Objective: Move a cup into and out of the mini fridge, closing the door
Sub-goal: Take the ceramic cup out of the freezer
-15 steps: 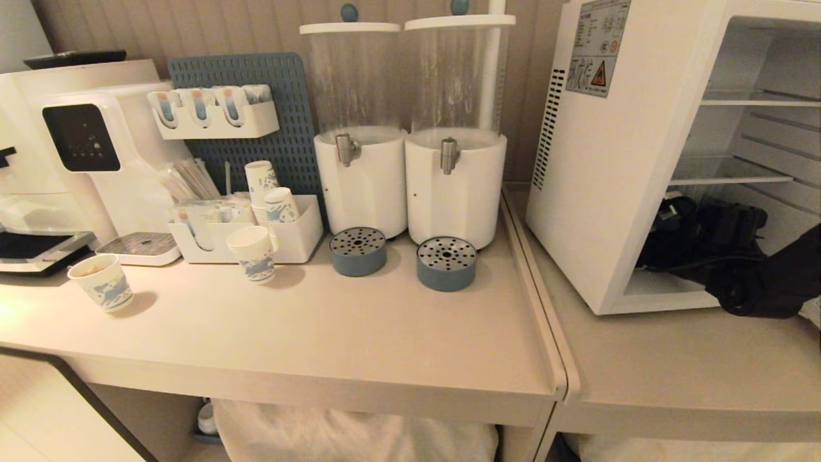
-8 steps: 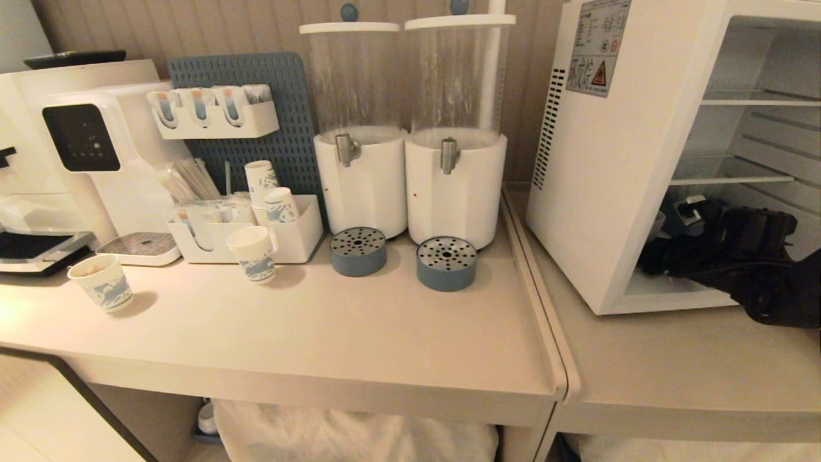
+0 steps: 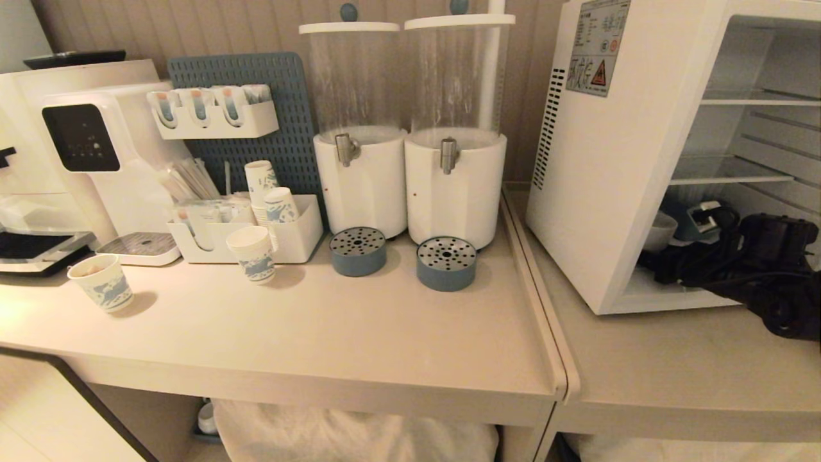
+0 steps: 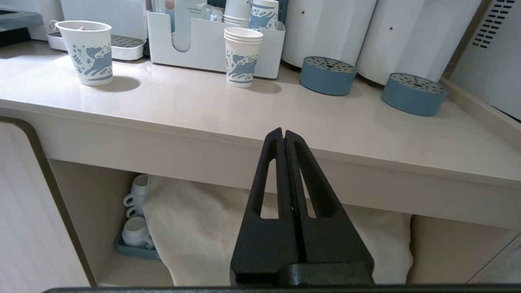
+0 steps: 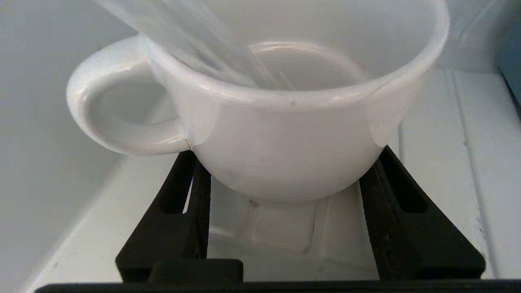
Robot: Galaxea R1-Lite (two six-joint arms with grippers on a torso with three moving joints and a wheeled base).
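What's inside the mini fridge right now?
On the mini fridge floor sits the cup, with the right gripper closed on its sides. Two bare shelves hang above. The arm hides the floor behind it.

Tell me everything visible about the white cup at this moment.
The cup is a squat, glossy white mug, ceramic by its look, with a rounded bowl, a loop handle on one side and a clear, plastic-like item inside, leaning on the rim. It stands upright inside the fridge, low at the left of the opening. The right claw has a finger on each side of its bowl, pressed against it.
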